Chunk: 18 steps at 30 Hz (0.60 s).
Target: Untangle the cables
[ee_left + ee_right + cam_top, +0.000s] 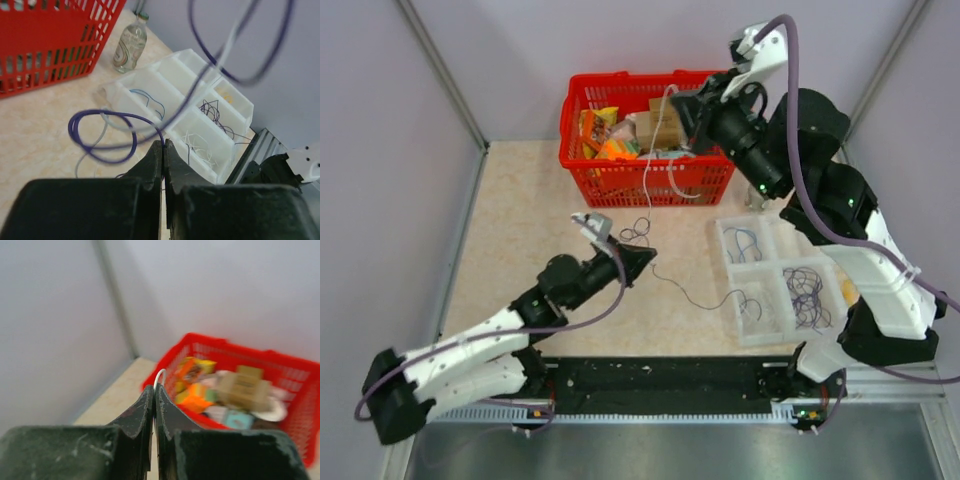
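My left gripper (645,255) is well above the table, shut on a dark purple cable (100,131); the strand enters its tips in the left wrist view (164,144). A small tangle (635,233) sits just beyond the tips, and a thin purple strand (695,295) trails right toward the tray. My right gripper (678,100) is raised over the basket, shut on a white cable (647,170) that hangs down to the tangle. In the right wrist view the white cable (159,375) loops out of the closed tips (154,388).
A red basket (582,160) of packaged goods stands at the back. A white divided tray (770,262) at the right holds blue (740,240), dark purple (805,290) and white (750,305) cables in separate compartments. A clear bottle (130,44) stands between basket and tray.
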Tool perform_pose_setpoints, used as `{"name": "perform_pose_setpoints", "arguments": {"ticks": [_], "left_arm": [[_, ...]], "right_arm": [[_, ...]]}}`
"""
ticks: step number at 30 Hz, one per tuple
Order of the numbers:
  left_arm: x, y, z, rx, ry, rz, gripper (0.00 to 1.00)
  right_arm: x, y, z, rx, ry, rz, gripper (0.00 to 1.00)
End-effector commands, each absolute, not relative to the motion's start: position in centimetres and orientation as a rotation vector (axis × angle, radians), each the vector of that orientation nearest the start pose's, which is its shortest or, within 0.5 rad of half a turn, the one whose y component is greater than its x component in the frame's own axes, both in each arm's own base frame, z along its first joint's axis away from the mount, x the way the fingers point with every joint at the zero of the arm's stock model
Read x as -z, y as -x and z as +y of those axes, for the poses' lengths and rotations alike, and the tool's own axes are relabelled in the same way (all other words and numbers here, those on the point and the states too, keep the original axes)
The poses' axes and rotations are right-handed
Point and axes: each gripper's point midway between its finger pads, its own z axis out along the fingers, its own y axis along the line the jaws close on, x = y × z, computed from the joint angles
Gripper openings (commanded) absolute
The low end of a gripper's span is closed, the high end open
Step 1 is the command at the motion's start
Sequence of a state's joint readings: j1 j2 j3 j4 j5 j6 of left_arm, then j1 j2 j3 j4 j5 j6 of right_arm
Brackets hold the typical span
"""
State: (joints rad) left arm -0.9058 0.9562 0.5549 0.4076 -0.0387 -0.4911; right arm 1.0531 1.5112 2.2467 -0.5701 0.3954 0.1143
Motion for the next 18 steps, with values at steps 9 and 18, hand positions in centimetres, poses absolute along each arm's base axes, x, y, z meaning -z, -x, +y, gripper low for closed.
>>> {"name": "perform_pose_setpoints", "arguments": {"ticks": [9, 18], "left_arm": [[-31.8, -19.9, -9.5, 0.417, 0.045, 1.615, 0.0], [-38.1, -18.4, 2.2, -0.043, 0.324, 1.484, 0.0]], "right_arm": [[-59.1, -32.9, 7.1, -0.02, -0.131, 1.381, 0.0], [-55.7, -33.6, -0.8, 0.025, -0.319, 1.436, 0.0]]}}
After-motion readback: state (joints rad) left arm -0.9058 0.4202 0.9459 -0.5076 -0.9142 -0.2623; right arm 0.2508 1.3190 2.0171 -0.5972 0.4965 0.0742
